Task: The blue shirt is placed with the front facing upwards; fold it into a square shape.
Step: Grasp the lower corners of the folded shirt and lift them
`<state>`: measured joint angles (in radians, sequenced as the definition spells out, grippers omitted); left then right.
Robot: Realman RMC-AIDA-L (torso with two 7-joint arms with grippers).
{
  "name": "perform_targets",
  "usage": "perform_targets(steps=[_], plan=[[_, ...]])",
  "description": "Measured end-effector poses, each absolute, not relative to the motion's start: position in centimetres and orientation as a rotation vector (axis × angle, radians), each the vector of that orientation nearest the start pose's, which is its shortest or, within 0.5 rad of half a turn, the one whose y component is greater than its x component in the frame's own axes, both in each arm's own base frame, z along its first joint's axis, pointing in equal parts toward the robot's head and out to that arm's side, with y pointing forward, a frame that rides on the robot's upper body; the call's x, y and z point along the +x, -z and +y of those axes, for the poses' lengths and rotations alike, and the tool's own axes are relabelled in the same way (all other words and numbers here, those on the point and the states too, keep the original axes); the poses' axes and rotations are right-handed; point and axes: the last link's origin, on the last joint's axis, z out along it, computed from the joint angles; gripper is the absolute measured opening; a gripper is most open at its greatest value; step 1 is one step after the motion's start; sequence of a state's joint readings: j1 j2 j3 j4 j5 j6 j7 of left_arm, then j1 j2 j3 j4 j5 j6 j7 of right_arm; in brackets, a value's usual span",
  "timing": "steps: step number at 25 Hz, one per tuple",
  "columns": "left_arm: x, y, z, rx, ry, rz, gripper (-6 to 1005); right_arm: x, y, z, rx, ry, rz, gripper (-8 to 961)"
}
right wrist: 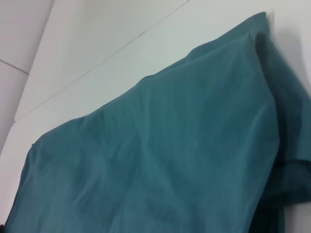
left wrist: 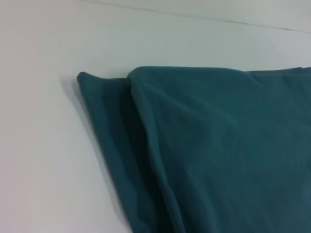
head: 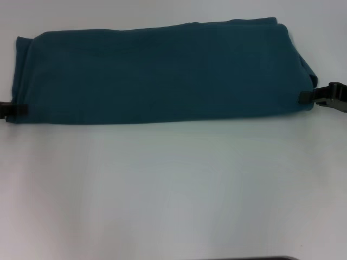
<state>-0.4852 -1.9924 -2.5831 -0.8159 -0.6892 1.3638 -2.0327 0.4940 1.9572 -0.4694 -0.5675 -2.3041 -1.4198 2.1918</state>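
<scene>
No text, label, brand, number or sign can be read in any view. The dark teal-blue cotton shirt point(head: 157, 73), folded into a long band on the white table point(head: 173, 189), shows only plain fabric. No print or neck label shows on its upper surface.

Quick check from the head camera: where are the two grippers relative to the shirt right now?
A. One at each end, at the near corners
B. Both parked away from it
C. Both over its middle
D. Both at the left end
A: the left gripper and right gripper sit at opposite ends of the blue shirt, a long folded band.
</scene>
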Motion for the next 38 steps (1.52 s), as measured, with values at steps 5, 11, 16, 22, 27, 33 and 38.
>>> perform_targets(steps=[5,11,16,22,27,33,38], plan=[[-36.0,-7.0,33.3,-2.213,0.122,-1.405,419,35.3,-4.3,31.9,-2.076,-0.528,1.851,41],[-36.0,-7.1,33.4,-2.195,0.124,-1.404,253,35.4,-4.3,31.8,-2.075,-0.528,1.855,42],[-35.9,-7.1,33.4,-2.209,0.12,-1.396,113,35.4,-4.3,31.7,-2.076,-0.531,1.857,43],[-35.8,-7.0,33.4,-2.223,0.112,-1.389,50,35.4,-4.3,31.6,-2.073,-0.532,1.86,44],[-35.8,-7.1,33.5,-2.217,0.105,-1.386,49,35.5,-4.3,31.7,-2.072,-0.532,1.859,45],[-36.3,-7.6,33.3,-2.199,0.082,-1.392,49,35.8,-4.4,31.3,-2.058,-0.535,1.868,46],[-36.6,-8.0,33.0,-2.192,0.074,-1.397,50,36.0,-4.5,31.1,-2.046,-0.542,1.874,46]])
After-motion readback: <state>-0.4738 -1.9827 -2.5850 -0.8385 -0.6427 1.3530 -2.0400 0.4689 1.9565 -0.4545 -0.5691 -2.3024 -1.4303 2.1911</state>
